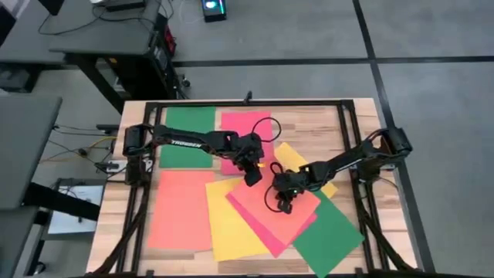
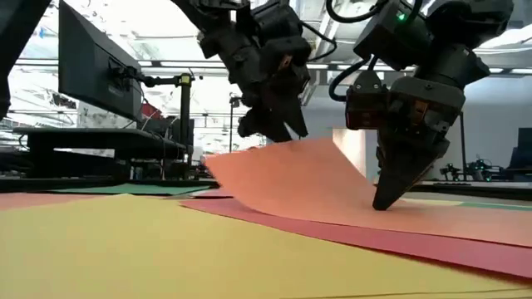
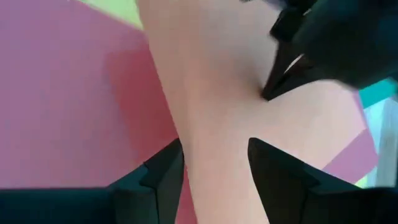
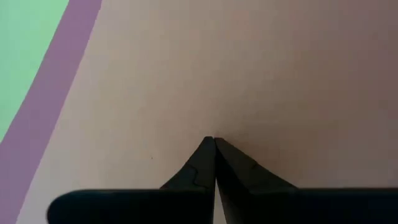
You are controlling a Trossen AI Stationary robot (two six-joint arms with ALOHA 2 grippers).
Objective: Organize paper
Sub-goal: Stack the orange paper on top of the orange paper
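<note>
Paper sheets in green, pink-red, orange and yellow lie spread over the wooden table, some flat in a row on the left, others overlapping in a loose fan toward the right. At the middle of the table an orange sheet on top of the fan has its far edge lifted off the pink-red sheet beneath it, curling upward. The left gripper is open at that raised edge, its two fingers set either side of the paper with a narrow gap between them. Just to its right, the right gripper points straight down with its fingers pressed together, tips touching the orange sheet and pinning it flat. A green sheet pokes out at the fan's near right corner.
</note>
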